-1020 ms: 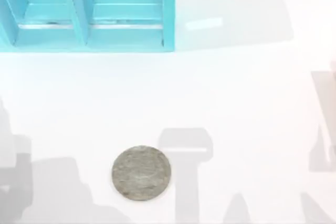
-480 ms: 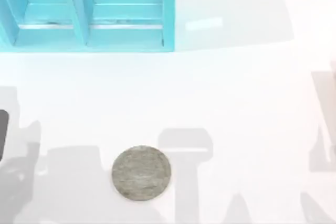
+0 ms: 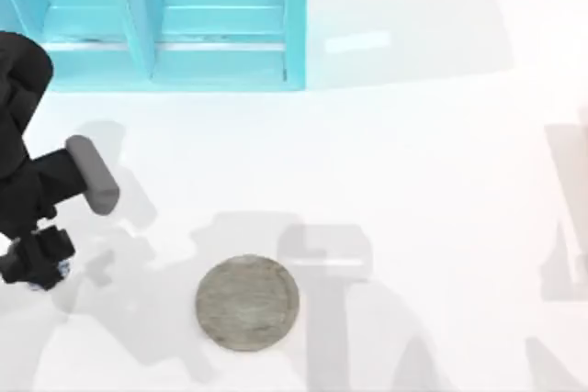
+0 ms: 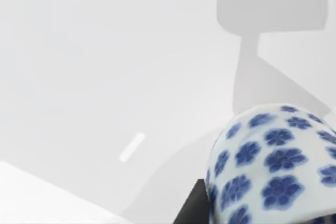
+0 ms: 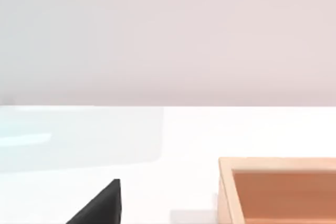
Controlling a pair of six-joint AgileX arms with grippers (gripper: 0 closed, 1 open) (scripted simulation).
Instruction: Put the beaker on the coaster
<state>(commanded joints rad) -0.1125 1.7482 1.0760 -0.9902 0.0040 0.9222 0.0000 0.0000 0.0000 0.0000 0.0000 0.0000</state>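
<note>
Carrying the beaker clamped in my left tool, I hover left of the coaster; setting it down there remains.

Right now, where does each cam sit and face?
Top: above the table, looking down at the coaster and blue shelf; left arm at left edge.
Left wrist: on left arm, facing table; beaker close up.
Right wrist: on right arm, facing across table to a wooden box.
Shared: white table.
</note>
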